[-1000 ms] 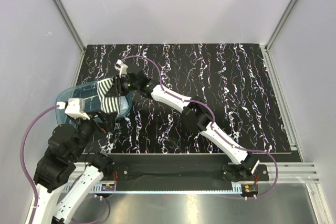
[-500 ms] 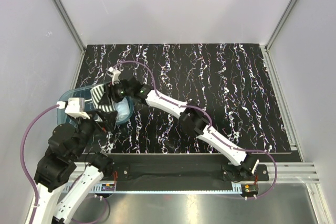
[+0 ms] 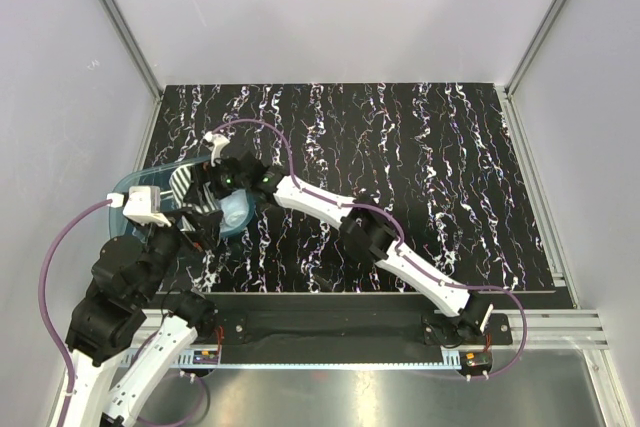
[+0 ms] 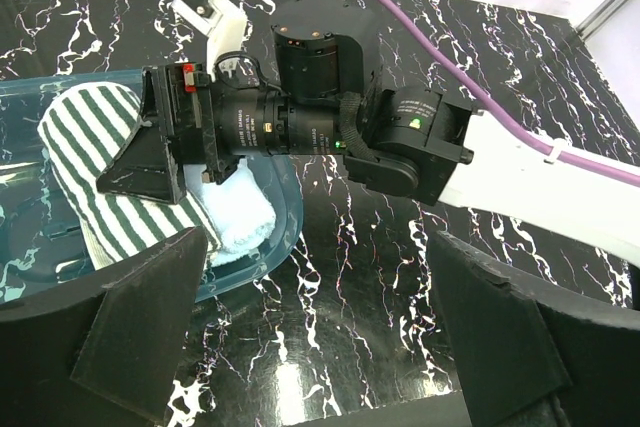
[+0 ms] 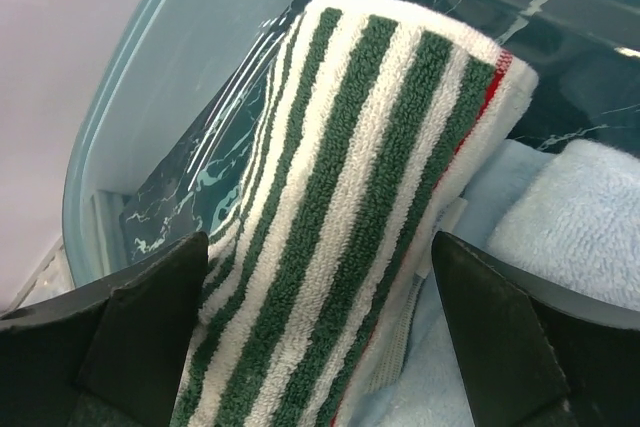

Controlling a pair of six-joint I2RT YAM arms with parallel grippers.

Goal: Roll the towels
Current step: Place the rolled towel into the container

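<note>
Since a second ago the right gripper [image 5: 318, 244] has moved further in over the tub [image 5: 150, 77], and its jaws have spread apart. Inside the tub lies the striped towel [image 5: 340, 207], rolled, with the light blue towel [image 5: 590, 207] rolled just beside it toward the tub's right end. The right gripper hangs over the striped towel with its fingers wide on either side of it, clamping nothing. The left gripper [image 4: 318, 247] hovers just outside the tub's near rim, equally wide and empty, above the black marbled table [image 4: 380, 277].
</note>
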